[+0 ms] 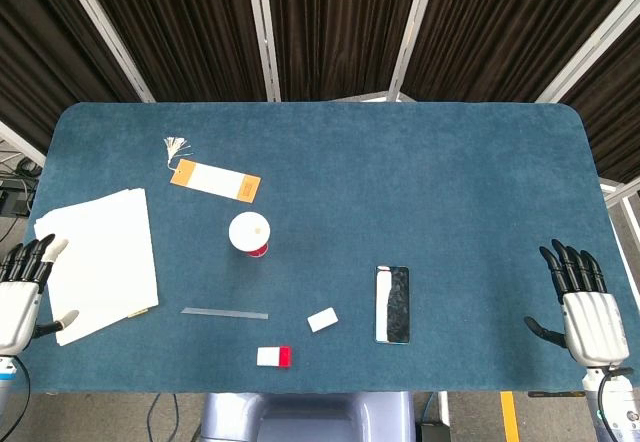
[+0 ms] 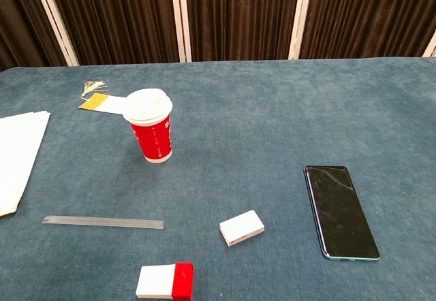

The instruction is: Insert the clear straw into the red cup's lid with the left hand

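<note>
Left hand (image 1: 20, 297) at far left table edge, palm down, fingers spread and holding nothing, fingertips overlapping the edge of the white paper stack (image 1: 100, 262); seen only in head view. Clear of the straw and cup, well apart from both.

Paper stack lying flat on the blue table (image 1: 450, 182), left side. Orange-and-white bookmark (image 1: 214, 181) with pale tassel beyond it, near the cup's far-left side.

Clear straw (image 1: 225, 313) lying flat, lengthwise left-right, on the near-left part of the table, just right of the paper stack's near corner. Nothing touching it.

Red cup (image 2: 152, 135) upright, behind the straw, toward table centre-left. White lid (image 2: 147, 105) seated on top; lid hole not resolvable in either view. No straw in the lid.

White-and-red block (image 1: 273, 356) lying near the front edge, just in front of the straw's right end. Small white eraser-like block (image 1: 322, 319) beside it, slightly further back and right. Both apart from the straw, not touching.

Smartphone (image 1: 392, 304) face up, dark screen, right of centre, long axis front-back.

Right hand (image 1: 585, 302) at far right table edge, palm down, fingers extended and apart, thumb out to the side, empty. Well apart from every object.
</note>
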Robot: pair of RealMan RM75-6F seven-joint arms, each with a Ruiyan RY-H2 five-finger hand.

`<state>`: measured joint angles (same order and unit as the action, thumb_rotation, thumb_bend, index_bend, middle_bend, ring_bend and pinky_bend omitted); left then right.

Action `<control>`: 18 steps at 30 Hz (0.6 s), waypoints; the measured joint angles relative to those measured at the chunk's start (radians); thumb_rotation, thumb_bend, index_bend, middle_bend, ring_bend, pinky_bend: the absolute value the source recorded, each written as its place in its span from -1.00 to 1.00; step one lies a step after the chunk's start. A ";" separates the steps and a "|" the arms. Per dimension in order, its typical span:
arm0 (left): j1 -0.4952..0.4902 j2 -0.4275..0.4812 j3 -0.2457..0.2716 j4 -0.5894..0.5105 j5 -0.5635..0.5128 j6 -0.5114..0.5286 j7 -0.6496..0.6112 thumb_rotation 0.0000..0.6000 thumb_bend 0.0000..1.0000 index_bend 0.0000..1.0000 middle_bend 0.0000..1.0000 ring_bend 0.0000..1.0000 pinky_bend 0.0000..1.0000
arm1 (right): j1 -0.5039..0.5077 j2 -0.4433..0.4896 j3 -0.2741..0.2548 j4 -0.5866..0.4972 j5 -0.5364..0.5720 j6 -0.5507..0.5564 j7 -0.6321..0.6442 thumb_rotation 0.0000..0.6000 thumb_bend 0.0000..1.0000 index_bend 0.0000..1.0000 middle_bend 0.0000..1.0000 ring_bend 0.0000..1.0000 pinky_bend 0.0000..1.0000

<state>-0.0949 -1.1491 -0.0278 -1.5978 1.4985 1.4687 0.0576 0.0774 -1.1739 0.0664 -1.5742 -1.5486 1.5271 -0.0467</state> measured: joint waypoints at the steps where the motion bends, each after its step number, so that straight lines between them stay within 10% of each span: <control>1: 0.000 0.000 0.000 0.000 0.000 0.000 0.001 1.00 -1.00 -0.95 -1.00 -1.00 -1.00 | -0.001 0.001 0.000 -0.001 0.001 0.000 0.001 1.00 -0.79 -1.00 -1.00 -1.00 -1.00; 18: -0.001 0.002 0.002 -0.003 0.004 -0.002 -0.001 1.00 -1.00 -0.95 -1.00 -1.00 -1.00 | -0.001 0.003 -0.001 -0.008 0.006 -0.004 -0.003 1.00 -0.79 -1.00 -1.00 -1.00 -1.00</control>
<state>-0.0958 -1.1474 -0.0258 -1.6012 1.5021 1.4668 0.0565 0.0761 -1.1708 0.0657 -1.5820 -1.5428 1.5229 -0.0502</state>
